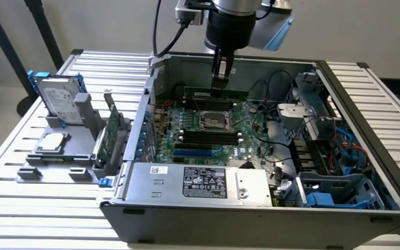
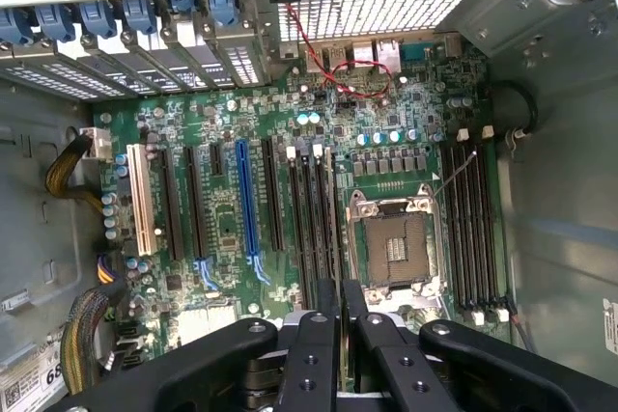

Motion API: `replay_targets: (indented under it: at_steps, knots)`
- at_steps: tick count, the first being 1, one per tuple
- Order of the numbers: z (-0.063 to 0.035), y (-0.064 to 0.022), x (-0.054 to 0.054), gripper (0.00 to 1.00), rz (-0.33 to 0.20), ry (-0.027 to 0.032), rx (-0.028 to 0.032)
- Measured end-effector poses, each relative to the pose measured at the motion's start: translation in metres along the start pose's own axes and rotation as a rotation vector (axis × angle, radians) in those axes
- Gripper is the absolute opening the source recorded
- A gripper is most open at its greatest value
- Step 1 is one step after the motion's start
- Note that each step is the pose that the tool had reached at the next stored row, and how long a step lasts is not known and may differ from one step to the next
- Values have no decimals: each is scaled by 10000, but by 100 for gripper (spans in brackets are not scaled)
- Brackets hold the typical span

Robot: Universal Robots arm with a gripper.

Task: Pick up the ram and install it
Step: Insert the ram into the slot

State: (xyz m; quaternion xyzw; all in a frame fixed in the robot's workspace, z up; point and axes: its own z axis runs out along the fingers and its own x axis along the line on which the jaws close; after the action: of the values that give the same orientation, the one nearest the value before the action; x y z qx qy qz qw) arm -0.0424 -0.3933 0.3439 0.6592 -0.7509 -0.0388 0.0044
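The ram [image 1: 201, 93] is a long thin green stick hanging level inside the open computer case [image 1: 366, 130], over the far part of the motherboard [image 1: 186, 117]. My gripper [image 1: 219, 82] reaches straight down from above and is shut on the stick's middle. In the wrist view the black fingers [image 2: 314, 335] stand pressed together with a thin edge between them, above the motherboard [image 2: 222, 229]. Empty black memory slots [image 2: 311, 224] lie beside the CPU socket [image 2: 398, 243], and several more [image 2: 473, 229] lie on its other side. The same near slots [image 1: 210, 137] show in the exterior view.
Outside the case, at the exterior view's left, a grey holder [image 1: 54, 169] carries a silver hard drive [image 1: 60, 101], a green expansion card [image 1: 110, 136] and a small chip [image 1: 52, 141]. A power supply [image 1: 200, 182] fills the case's near side. Cables and drive cages [image 1: 325, 156] crowd the right.
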Motion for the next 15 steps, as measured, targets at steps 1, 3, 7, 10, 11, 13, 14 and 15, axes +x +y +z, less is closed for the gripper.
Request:
replay_targets:
  at_steps: [1, 3, 7, 10, 11, 13, 14, 15]
  knots:
    - [0, 0, 0, 14, 0, 0, 0]
    - [0, 0, 0, 14, 0, 0, 0]
    - [4, 0, 0, 14, 0, 0, 0]
    - [46, -3, 2, 14, -2, -1, 8]
    - [64, -4, 5, 14, -2, -2, 8]
    - [100, -6, 8, 14, -16, 6, 9]
    - [117, -8, 9, 14, -37, 17, 9]
    - [133, -9, 10, 14, -57, 29, 10]
